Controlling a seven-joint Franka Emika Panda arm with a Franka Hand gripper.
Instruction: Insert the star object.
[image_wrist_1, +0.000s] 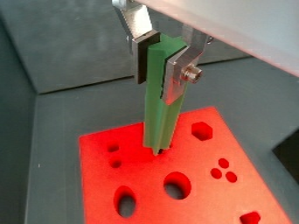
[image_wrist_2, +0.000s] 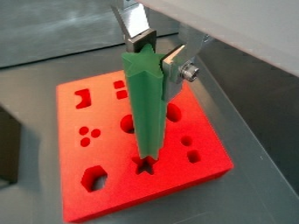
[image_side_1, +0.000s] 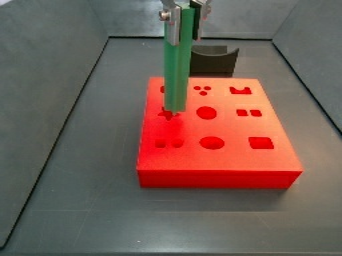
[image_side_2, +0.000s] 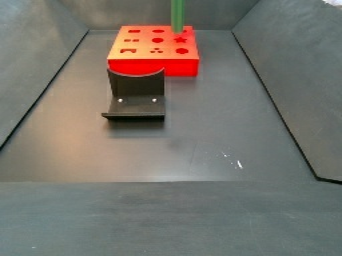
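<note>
hand (image_wrist_2: 159, 54) grips star object (image_wrist_2: 147, 109) | tip in red block (image_wrist_2: 82, 188) star hole

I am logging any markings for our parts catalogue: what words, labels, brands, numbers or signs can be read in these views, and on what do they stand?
None: no readable text, number or brand shows in any view.
The red block bears only shaped holes, no writing.
The star object, held upright in the gripper over the block, is plain green.
The fixture is unmarked.
</note>
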